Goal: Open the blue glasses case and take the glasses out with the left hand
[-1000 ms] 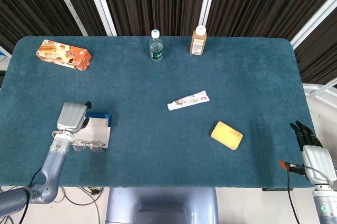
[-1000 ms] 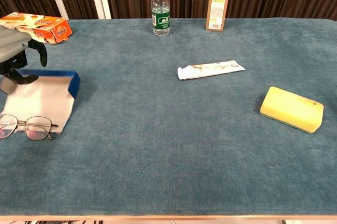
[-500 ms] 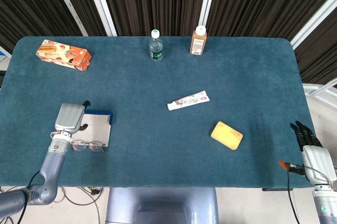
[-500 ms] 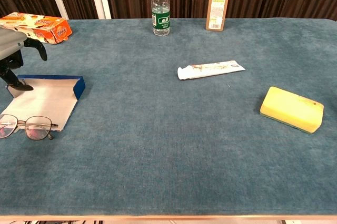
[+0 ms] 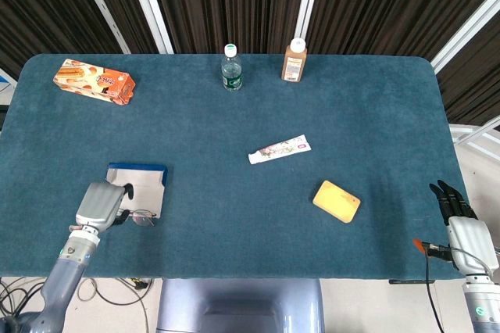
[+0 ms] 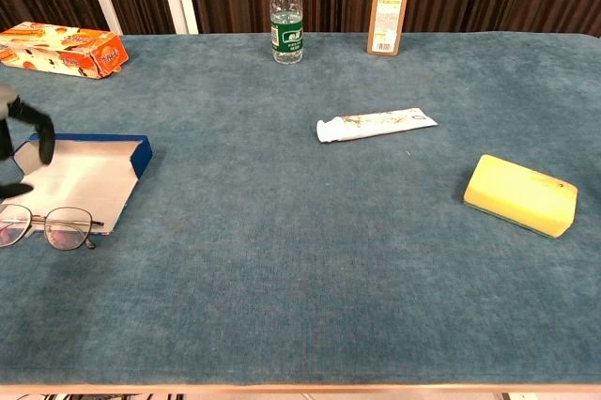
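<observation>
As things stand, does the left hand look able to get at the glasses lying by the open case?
Probably yes. The left hand sits right beside the glasses, which lie in the open at the near edge of the open blue glasses case; nothing stands between them.

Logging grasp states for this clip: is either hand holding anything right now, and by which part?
Nothing is held. The left hand hovers beside the thin wire-framed glasses, its fingers spread; the right hand is at the table edge with nothing in it.
</observation>
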`<state>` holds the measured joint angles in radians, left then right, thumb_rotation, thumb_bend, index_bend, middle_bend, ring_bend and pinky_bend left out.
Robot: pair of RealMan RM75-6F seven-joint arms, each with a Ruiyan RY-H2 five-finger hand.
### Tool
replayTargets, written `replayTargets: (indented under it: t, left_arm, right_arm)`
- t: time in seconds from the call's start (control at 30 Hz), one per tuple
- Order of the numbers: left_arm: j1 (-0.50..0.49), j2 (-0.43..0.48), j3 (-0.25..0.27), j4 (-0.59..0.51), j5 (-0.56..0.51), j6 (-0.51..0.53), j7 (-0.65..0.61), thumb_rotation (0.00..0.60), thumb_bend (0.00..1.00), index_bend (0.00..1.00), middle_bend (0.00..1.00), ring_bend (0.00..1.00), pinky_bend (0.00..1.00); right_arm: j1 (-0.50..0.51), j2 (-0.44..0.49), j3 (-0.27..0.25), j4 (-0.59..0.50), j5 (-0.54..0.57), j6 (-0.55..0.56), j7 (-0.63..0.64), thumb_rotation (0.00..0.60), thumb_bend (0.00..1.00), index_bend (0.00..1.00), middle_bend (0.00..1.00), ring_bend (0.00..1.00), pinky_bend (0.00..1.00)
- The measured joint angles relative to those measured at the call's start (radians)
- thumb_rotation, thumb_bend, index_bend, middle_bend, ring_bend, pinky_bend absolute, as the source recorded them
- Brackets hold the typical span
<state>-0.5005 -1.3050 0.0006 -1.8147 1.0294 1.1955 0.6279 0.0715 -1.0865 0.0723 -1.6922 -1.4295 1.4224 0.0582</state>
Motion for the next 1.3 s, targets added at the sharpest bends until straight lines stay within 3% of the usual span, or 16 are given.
replayTargets:
  t: [1.3]
  left_arm:
    - [0.014, -0.119, -0.019, 0.11, -0.117, -0.023, 0.011, 0.6, 0.35, 0.52, 1.0, 0.98, 1.0]
  right_arm:
    - [-0.001, 0.001, 0.0, 0.002, -0.003, 0.002, 0.008, 0.6, 0.24, 0.0, 0.0, 0.0, 0.19]
